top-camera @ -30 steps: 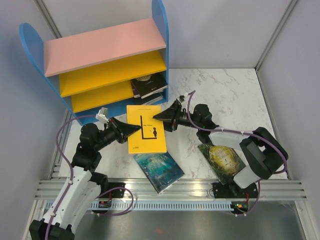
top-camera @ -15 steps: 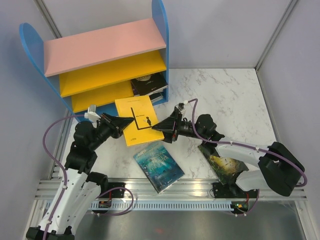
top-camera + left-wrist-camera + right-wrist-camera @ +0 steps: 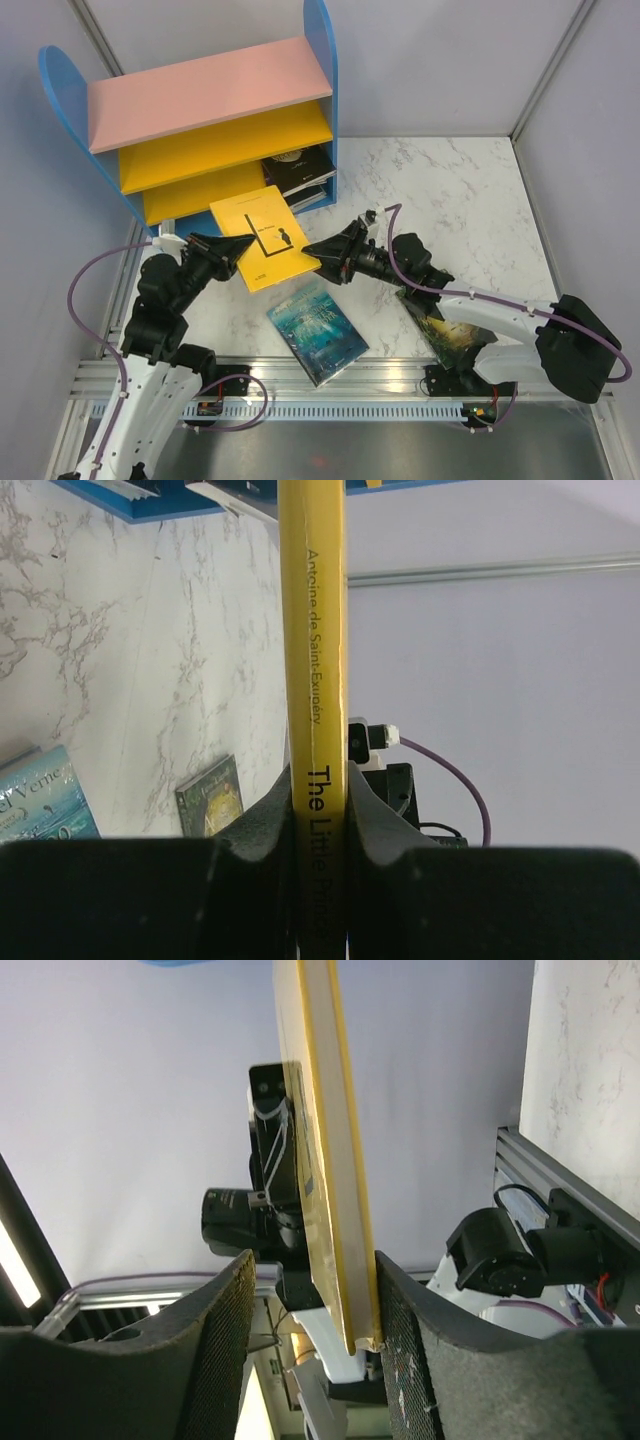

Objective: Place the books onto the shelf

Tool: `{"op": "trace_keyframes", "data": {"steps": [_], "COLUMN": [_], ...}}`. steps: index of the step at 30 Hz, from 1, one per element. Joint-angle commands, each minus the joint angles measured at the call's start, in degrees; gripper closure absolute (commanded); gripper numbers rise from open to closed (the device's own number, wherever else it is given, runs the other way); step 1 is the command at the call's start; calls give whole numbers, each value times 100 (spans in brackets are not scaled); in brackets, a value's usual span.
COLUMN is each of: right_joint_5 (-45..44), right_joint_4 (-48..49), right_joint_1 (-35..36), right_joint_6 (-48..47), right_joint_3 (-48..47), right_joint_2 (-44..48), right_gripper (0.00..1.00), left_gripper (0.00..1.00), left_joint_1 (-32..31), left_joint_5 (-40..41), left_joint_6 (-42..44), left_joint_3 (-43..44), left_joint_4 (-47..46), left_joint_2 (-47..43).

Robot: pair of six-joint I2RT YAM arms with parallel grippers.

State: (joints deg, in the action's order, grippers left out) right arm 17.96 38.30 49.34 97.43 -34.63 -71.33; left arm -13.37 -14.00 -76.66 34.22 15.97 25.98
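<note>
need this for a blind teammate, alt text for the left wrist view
The left claw is shut on a yellow book, spine facing the camera, its far end pointing toward the blue shelf. A teal book and a green book lie on the marble table beyond.

- The yellow book (image 3: 262,238) has travelled up and to the left, from the middle of the bench to the foot of the shelf (image 3: 210,95), and has turned so that one corner points at the shelf.
- The left tool (image 3: 232,247), clamped on the book's spine, has drawn back to the left with it.
- The right tool (image 3: 312,248) has followed at the book's opposite edge.
- The right arm (image 3: 500,310) has risen a little and still crosses the green-gold book (image 3: 455,338).
</note>
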Motion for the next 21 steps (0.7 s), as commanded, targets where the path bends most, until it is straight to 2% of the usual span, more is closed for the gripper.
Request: {"op": "trace_keyframes", "data": {"steps": [1,12,15,16,18,19,21], "right_joint_5": [-529,-688,-671,-662,-662,-662,-644], "right_joint_4": [309,415,406,388,345,257,125], "right_joint_1": [5,400,453,453,453,427,375], "right_joint_6": [241,426,418,400,365,339,260], "right_joint_3": [-544,-1845,-2038,-2065,-2056,-2039,-1916], "right_joint_2": [-82,-943,-1032,-1032,-988,-971,-840], "right_gripper": [46,60,72,81,89,97,100], "left_gripper": [98,98,98,98,98,98,79], "left_joint_1": [9,18,18,18,9,9,18], "left_joint_5": [363,626,802,846,899,890,768], "left_joint_6": [2,-112,-86,-77,-42,-50,89], "left_joint_3": [50,-196,-126,-100,-38,-21,58], "left_joint_4": [117,609,793,916,1022,1109,1180], "left_joint_2": [-294,-804,-892,-893,-928,-928,-902]}}
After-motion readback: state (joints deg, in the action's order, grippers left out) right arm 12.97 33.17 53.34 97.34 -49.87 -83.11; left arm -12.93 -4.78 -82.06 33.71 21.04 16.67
